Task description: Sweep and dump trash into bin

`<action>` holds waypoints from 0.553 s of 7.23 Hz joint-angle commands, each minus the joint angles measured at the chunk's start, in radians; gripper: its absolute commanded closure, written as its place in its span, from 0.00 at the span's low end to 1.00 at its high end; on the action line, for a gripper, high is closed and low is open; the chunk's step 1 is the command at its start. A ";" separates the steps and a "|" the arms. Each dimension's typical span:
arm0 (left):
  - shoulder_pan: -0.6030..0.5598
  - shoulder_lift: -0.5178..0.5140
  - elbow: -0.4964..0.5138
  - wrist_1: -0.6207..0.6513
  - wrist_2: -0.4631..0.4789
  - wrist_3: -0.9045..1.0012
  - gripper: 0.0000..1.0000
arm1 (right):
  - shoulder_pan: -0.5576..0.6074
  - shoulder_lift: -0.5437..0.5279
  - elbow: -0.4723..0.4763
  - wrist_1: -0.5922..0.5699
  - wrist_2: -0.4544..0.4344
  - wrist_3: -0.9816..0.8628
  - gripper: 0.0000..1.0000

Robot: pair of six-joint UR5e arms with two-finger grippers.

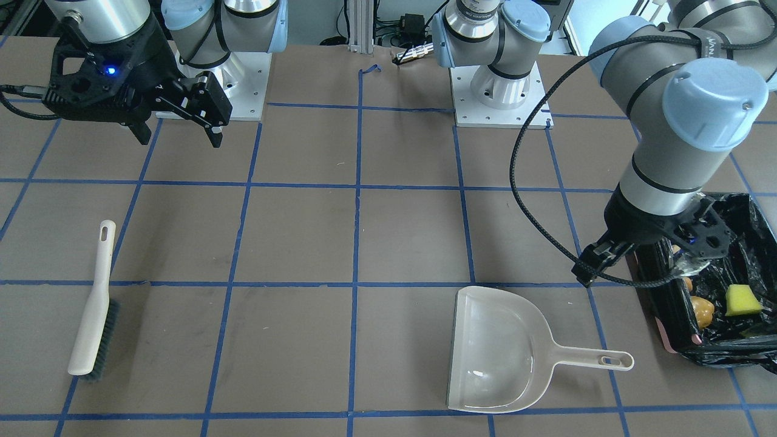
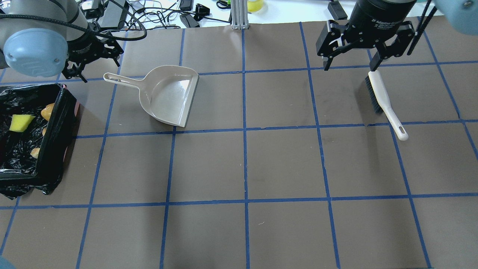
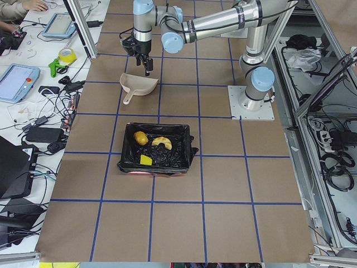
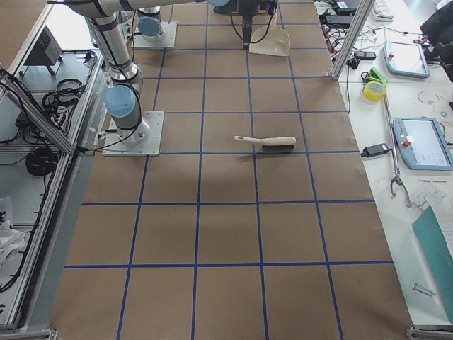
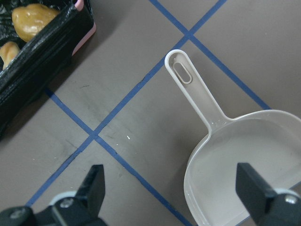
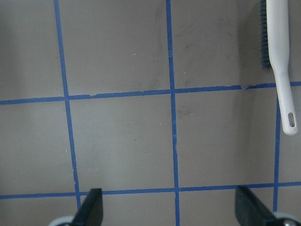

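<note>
At the overhead view's left edge, the bin [image 2: 56,123] holds the trash: yellow wedge [image 2: 21,123], golden-brown lump [image 2: 47,111] and cream crescent [image 3: 162,143]. Farther back on the counter [image 2: 283,164] lie the dustpan [image 2: 168,95], upper left, and the brush [image 2: 382,99], upper right. Farthest, the left jaws hang wide and empty by the dustpan's handle. The right jaws, equally wide, hang clear of the brush.

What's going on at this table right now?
Two robot arms are cleaning up. The three trash pieces lie in the black-lined bin. The dustpan sits empty on the table near it, and the brush lies toward the other end. The left gripper and right gripper hang open, holding nothing.
</note>
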 commanded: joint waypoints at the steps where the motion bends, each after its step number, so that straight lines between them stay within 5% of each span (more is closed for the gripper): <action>1: 0.011 0.042 0.008 -0.057 -0.094 0.160 0.00 | 0.000 0.002 0.001 -0.001 0.000 -0.001 0.00; 4: 0.008 0.129 0.011 -0.158 -0.089 0.360 0.00 | 0.000 0.002 0.001 -0.001 0.000 -0.001 0.00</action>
